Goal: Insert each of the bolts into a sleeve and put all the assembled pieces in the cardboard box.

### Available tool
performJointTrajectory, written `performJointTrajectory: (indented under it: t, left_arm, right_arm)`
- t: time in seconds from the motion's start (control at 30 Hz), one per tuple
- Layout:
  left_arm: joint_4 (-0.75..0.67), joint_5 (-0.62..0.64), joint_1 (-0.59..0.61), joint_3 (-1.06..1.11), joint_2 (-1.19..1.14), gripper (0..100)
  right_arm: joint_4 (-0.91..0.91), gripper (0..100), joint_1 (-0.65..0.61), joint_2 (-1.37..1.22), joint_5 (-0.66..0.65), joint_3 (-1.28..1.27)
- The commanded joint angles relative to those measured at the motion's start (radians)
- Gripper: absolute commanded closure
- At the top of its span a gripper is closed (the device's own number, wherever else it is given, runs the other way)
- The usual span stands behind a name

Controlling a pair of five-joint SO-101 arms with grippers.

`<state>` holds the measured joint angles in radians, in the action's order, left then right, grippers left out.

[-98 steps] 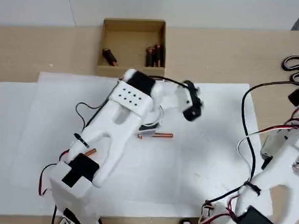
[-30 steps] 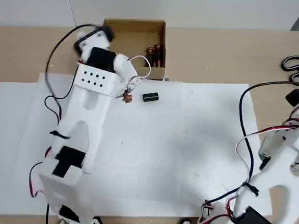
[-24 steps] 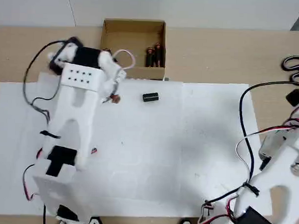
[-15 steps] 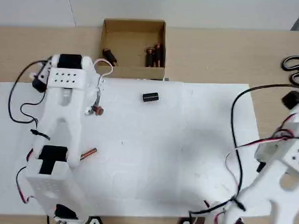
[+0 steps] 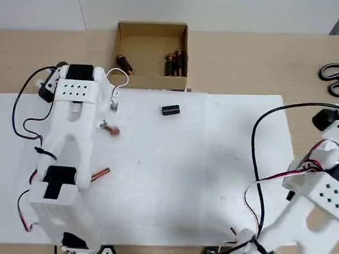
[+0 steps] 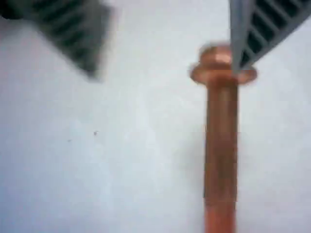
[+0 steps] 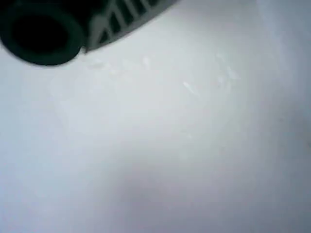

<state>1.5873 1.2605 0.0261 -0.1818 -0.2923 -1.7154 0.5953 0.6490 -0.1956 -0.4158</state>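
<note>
Start with the desk [image 5: 244,57], spread with a white sheet [image 5: 212,178]. Note the left arm [image 5: 68,151] over the sheet's left part, and the right arm [image 5: 314,204] at the near right corner, grip impossible to tell. Look into the cardboard box [image 5: 150,80] at the sheet's far edge: apparently three dark assembled pieces [image 5: 175,62], one tilted by the left wall, two side by side at the right. See the left end effector [image 6: 163,60] released, jaws wide apart, one finger [image 6: 252,29] touching the head of a bolt [image 6: 221,145] against the sheet. Treat the step as pairing this bolt with the black sleeve [image 5: 170,110] lying alone just before the box. Clench squarely across the shank below the head, leaving the tip free to enter; leave the second bolt [image 5: 101,173] beside the arm for later.
</note>
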Motion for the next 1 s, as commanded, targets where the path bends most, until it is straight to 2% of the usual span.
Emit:
performJointTrajectory:
  t: [0.0,0.17,0.27,0.33,0.4,0.57,0.67,0.73,0.9,0.97]
  left_arm:
    - [0.028,-0.009,0.0,-0.004,0.063,67]
    - [0.066,-0.015,0.005,-0.027,0.074,67]
    - [0.124,-0.15,0.006,-0.081,0.074,67]
    - [0.149,-0.296,0.006,-0.116,0.074,67]
    - [0.164,-0.493,0.0,-0.137,0.072,70]
    - [0.166,-1.091,0.008,-0.148,0.074,89]
    - [0.164,-1.355,0.021,-0.188,0.064,100]
    - [0.158,-1.404,0.026,-0.222,0.06,98]
    - [0.094,-1.412,0.025,-0.249,0.017,99]
    - [0.095,-1.475,0.028,-0.251,0.005,99]
  right_arm:
    - [-0.018,99.5,-0.007,0.025,-0.011,0.005]
    - [-0.018,99.5,-0.007,0.025,-0.011,0.005]
    - [-0.018,99.5,-0.007,0.025,-0.012,0.005]
    - [-0.018,99.5,-0.007,0.025,-0.012,0.005]
    - [-0.018,99.5,-0.007,0.025,-0.012,0.005]
    - [-0.018,99.5,-0.007,0.018,-0.012,0.0]
    - [-0.018,99.5,-0.008,0.018,-0.012,0.0]
    - [-0.018,99.5,-0.008,0.021,-0.012,0.0]
    - [-0.018,99.5,-0.007,0.025,-0.012,0.0]
    - [-0.018,99.5,-0.007,0.025,-0.012,0.0]
